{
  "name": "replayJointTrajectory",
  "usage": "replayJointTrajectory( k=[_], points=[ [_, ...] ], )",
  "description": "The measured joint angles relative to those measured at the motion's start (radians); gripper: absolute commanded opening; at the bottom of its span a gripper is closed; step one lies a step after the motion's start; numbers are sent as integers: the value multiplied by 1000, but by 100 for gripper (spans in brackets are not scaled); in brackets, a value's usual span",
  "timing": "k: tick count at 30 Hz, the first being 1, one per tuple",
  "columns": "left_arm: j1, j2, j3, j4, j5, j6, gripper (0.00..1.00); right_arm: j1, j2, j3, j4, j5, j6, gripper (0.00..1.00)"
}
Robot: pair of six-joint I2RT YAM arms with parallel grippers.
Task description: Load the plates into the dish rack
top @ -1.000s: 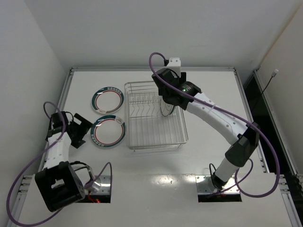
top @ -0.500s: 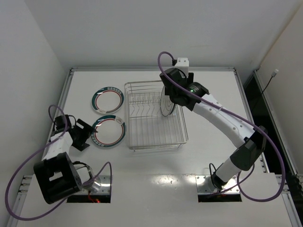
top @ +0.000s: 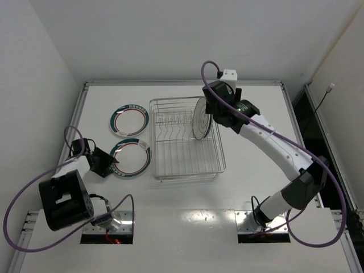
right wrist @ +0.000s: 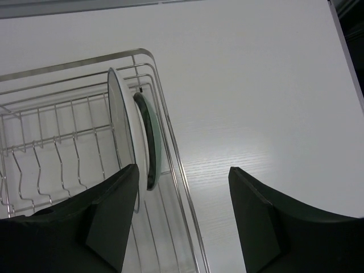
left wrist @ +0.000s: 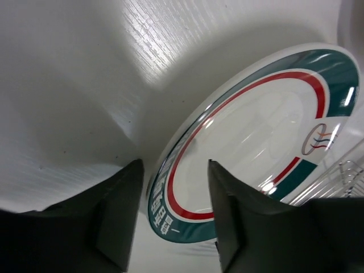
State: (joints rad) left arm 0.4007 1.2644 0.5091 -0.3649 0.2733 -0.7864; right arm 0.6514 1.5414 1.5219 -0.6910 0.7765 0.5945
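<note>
Silver wire rack, glossy round plates upright, left pincer spread, right pincer spread

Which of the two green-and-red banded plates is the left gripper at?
The near plate: the left gripper straddles its rim. The far plate lies apart.

White table spreads wide, a metal rail along its far edge. A plain white back wall and left wall close in under soft, even light.

Banded plate cropped at right edge; rack cropped left, bottom.
</note>
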Motion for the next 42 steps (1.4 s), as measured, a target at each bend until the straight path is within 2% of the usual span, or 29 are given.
replayJointTrajectory(
  k=[3, 5, 11, 17, 24, 30, 34, 39, 42],
  points=[
    [-8, 35, 0, 21, 4, -8, 28, -18, -14, -7, 2, -5, 0, 62],
    [-10, 47, 0, 28, 5, -11, 26, -27, -24, -10, 5, -9, 0, 60],
    [-10, 63, 12, 29, 34, 5, 6, -60, -40, -33, 10, -23, 0, 59],
    [-14, 24, 85, -60, 20, 26, 5, -81, -47, -40, 11, -47, 0, 59],
    [-15, -148, 232, -201, -27, 31, 5, -101, -80, -55, 45, -140, -12, 59],
    [-15, -254, 358, -291, -51, 33, 5, -135, -136, -111, 154, -389, -61, 59],
    [-15, -288, 435, -294, -29, 34, 5, -166, -166, -157, 227, -566, -65, 59],
    [-18, -297, 447, -254, 110, 16, 5, -244, -158, -204, 347, -894, -39, 58],
    [-36, -296, 439, -197, 213, -8, 5, -292, -112, -242, 476, -1124, 41, 58]
  ],
)
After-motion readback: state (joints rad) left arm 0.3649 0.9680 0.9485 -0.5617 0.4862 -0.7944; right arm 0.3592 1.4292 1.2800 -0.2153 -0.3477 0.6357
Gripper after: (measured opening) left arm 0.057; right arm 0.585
